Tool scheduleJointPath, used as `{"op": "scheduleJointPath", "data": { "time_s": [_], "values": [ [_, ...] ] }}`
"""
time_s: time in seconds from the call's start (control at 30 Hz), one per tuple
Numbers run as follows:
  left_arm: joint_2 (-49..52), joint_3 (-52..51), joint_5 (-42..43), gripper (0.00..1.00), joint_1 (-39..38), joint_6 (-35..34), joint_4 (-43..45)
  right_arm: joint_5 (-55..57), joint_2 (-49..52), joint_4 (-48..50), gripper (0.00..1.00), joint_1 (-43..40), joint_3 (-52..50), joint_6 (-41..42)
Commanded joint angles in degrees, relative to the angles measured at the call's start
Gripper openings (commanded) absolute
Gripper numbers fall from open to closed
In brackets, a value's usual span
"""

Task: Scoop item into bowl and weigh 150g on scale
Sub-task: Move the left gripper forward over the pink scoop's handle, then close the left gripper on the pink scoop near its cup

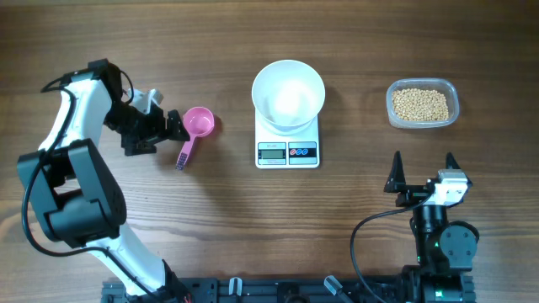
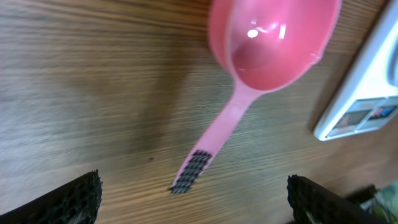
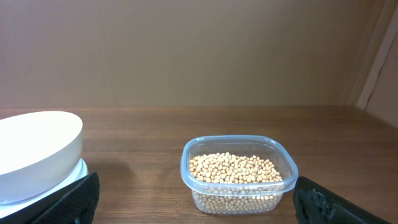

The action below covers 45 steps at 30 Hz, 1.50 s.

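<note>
Nothing scooped yet: we have the bowl point(image 1: 288, 94) sitting empty on the scale point(image 1: 287, 135)
Our left gripper point(image 1: 178, 128) hangs fully open and empty left of the scale, aimed at the pink scoop point(image 1: 195, 126) lying there untouched; our right gripper point(image 1: 423, 160) is wide open and empty, right of the scale toward the arm's base. The beans point(image 1: 421, 104) sit in the clear tub point(image 1: 456, 105), well right of the scale. Grasping, scooping and weighing remain. We cannot read the display point(image 1: 272, 152); wrist views crop scoop and bowl

My scoop point(image 2: 273, 43) is glossy pink plastic, my table point(image 1: 161, 161) matt grained wood, my tub point(image 3: 185, 165) clear plastic, the beans point(image 3: 233, 169) smooth.
</note>
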Motion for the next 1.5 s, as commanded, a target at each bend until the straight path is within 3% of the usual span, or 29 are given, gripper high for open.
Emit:
{"op": "scheduleJointPath", "data": {
  "time_s": [0.0,0.5,1.1,1.47],
  "values": [
    [0.9,-0.3,4.0,1.0,-0.1,4.0,1.1,-0.3,-0.6,0.2,1.0,-0.2,-0.1,-1.0],
    [4.8,-0.3,4.2,0.93,-0.5,4.5,1.5,-0.3,-0.6,0.2,1.0,-0.2,-0.1,-1.0],
    [5.3,-0.6,6.6,0.97,-5.1,4.5,2.9,-0.3,-0.6,0.1,1.0,-0.2,-0.1,-1.0],
    [5.4,-3.7,4.5,0.82,-4.7,4.5,3.8,-0.3,-0.6,0.2,1.0,-0.2,-0.1,-1.0]
  ]
}}
